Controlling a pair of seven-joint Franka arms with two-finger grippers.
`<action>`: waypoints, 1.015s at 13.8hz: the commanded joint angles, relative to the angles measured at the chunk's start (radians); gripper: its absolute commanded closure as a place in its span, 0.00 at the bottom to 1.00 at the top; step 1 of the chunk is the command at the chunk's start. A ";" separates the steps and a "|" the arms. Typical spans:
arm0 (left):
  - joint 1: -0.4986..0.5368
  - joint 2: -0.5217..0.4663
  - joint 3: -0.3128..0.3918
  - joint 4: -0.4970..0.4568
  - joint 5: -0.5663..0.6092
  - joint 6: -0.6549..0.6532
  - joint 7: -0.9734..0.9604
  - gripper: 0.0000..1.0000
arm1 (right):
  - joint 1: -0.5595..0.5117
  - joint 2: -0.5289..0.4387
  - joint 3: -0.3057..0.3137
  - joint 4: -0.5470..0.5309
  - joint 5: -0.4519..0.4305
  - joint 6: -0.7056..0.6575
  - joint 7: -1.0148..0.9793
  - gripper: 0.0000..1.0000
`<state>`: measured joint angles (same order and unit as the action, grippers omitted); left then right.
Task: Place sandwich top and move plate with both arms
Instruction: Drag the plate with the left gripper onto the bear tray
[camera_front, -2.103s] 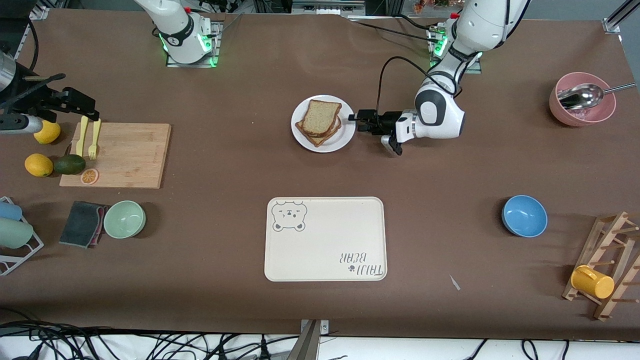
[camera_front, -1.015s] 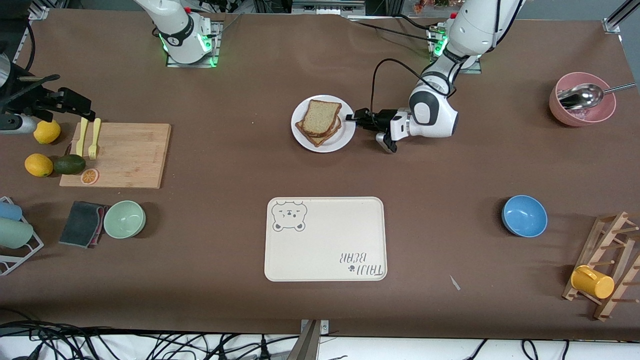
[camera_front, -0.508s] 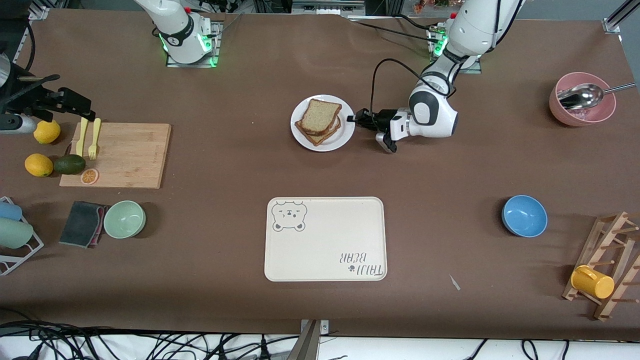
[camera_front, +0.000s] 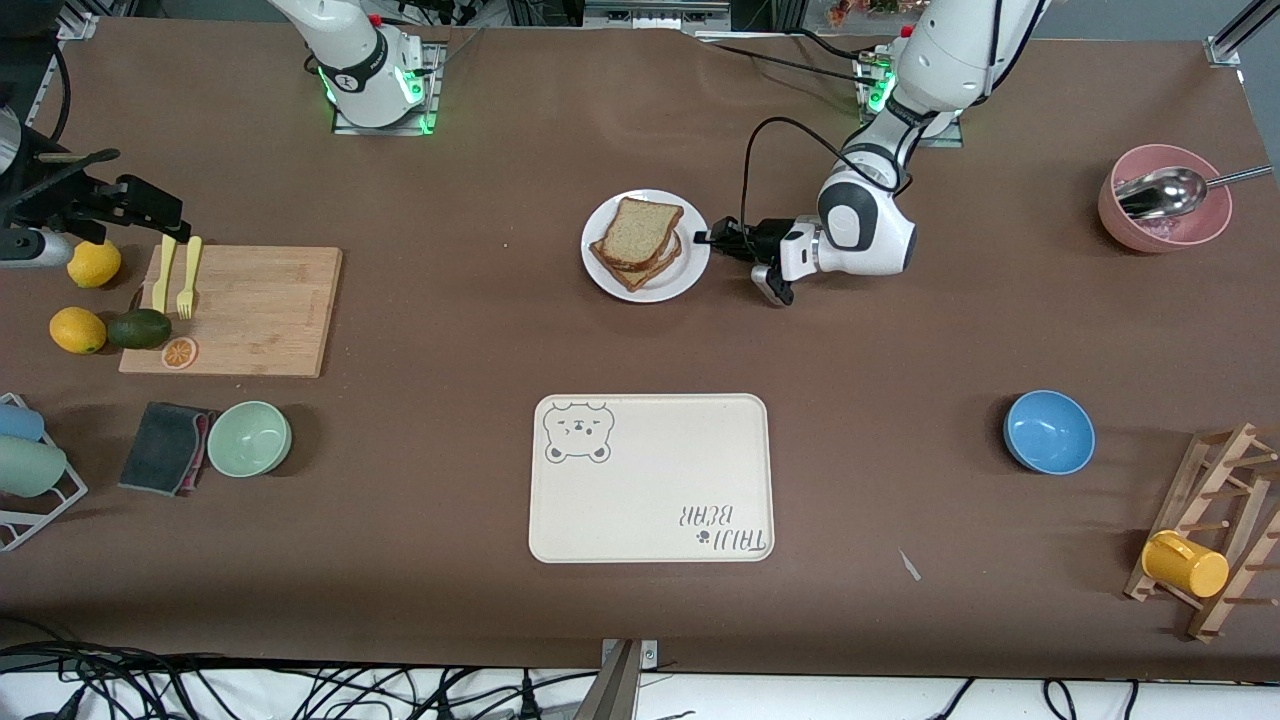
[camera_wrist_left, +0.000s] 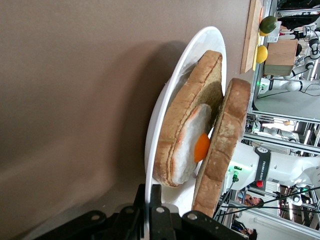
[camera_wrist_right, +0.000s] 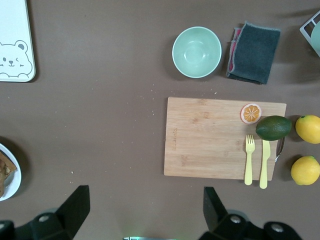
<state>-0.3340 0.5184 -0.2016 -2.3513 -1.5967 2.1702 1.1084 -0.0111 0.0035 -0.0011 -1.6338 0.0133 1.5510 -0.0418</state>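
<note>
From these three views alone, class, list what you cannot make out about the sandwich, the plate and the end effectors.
- Egg: hidden in the front view under the sandwich top.
- Plate: cut off in the right wrist view by the picture's edge.
- Right end effector, open above the table: in the front view, at the picture's edge.

1. Front view: even, bright overhead light on the brown counter (camera_front: 450, 330); colours read clearly, detail sharp across the frame.
2. Shadows soft and short: one beside the green bowl (camera_front: 249, 438), one beside the blue bowl (camera_front: 1049, 431).
3. Glare on the metal spoon (camera_front: 1160, 192); green glow at both arm bases.
4. Left wrist view: white plate (camera_wrist_left: 172, 95) casts a broad dim shadow on the counter; bread crisp, background clutter softer.
5. Right wrist view: flat, even light; cutting board (camera_wrist_right: 210, 137) sharp.
</note>
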 joint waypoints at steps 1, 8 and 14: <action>0.001 -0.008 0.002 0.003 -0.048 -0.006 0.016 1.00 | -0.003 -0.005 0.000 0.008 0.002 -0.014 -0.012 0.00; 0.061 -0.003 0.002 0.091 -0.046 -0.007 -0.088 1.00 | -0.003 -0.005 0.000 0.008 0.002 -0.012 -0.012 0.00; 0.107 0.044 0.008 0.223 -0.046 -0.007 -0.151 1.00 | -0.003 -0.005 0.000 0.008 0.004 -0.014 -0.012 0.00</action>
<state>-0.2472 0.5273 -0.1927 -2.1886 -1.6050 2.1742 0.9623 -0.0111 0.0038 -0.0011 -1.6339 0.0133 1.5508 -0.0418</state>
